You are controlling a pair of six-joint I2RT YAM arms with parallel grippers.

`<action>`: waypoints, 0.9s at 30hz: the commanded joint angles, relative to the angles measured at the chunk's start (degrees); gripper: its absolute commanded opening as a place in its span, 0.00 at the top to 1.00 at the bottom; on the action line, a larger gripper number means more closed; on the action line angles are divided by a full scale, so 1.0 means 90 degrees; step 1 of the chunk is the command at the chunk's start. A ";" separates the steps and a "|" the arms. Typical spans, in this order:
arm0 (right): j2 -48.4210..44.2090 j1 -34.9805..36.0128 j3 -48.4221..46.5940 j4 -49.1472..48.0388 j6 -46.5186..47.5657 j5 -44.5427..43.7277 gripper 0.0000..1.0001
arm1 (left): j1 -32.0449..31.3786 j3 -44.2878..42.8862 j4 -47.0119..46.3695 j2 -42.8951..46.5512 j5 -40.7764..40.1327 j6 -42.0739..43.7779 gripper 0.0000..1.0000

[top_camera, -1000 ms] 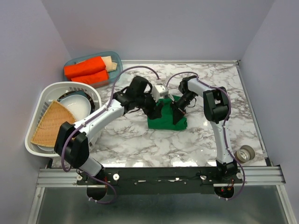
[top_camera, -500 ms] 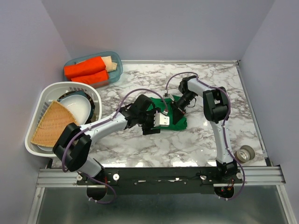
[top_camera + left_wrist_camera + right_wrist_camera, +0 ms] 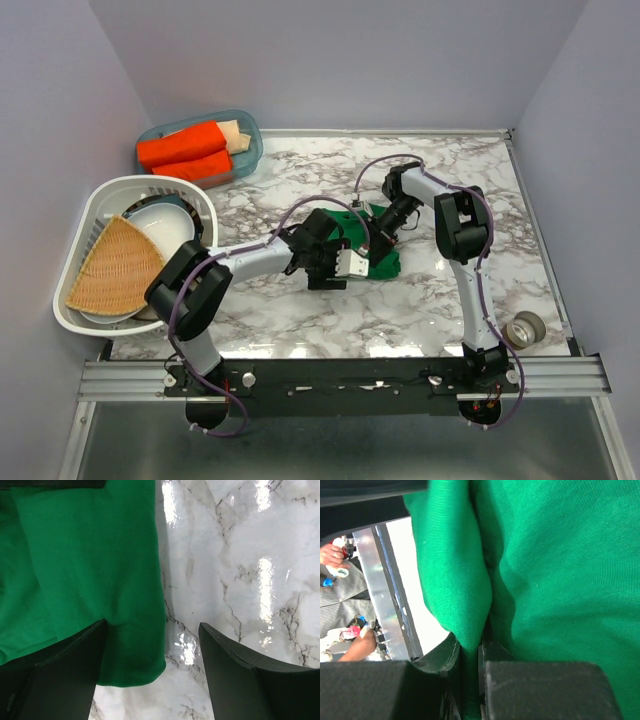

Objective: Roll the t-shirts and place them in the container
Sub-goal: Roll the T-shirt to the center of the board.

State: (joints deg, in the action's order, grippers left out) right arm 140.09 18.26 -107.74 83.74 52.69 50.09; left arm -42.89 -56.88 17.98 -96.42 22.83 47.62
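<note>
Green t-shirt (image 3: 386,262) lies bunched in the middle of the tabletop (image 3: 300,310), both arms crowding it. Only the right wrist view shows the right jaws clenched on a fold. The left wrist view shows the left jaws spread, straddling its edge.

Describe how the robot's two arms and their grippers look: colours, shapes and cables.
The left arm and right arm both have smooth white tubular links joined by chunky black joints. A thin purple cable loops along each. The left gripper and right gripper each have two flat, matte black fingers.
</note>
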 commanded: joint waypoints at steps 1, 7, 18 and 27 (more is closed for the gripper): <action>0.0362 -0.0008 -0.0089 0.0412 0.0142 -0.0438 0.81 | -0.0078 -0.0261 0.0229 -0.0477 -0.0573 0.0324 0.18; 0.0362 -0.0027 -0.0109 0.0402 0.0093 -0.0409 0.69 | -0.0195 -0.0701 0.0970 -0.1024 -0.0906 0.0432 0.35; -0.1344 -0.0924 0.0495 -0.0493 -0.0286 0.0188 0.00 | -0.0351 -0.0486 0.1674 -0.1035 -0.0604 0.0169 0.63; -0.5142 -0.1356 0.4611 -0.5103 -0.0231 -0.0888 0.00 | 0.0175 -0.1500 0.2855 -0.1102 0.1104 -0.0260 0.65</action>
State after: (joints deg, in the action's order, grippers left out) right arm 106.67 4.12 -80.27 59.44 46.19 46.00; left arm -43.94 -66.92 28.82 -103.42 19.55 49.65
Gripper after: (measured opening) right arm 0.997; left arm 0.356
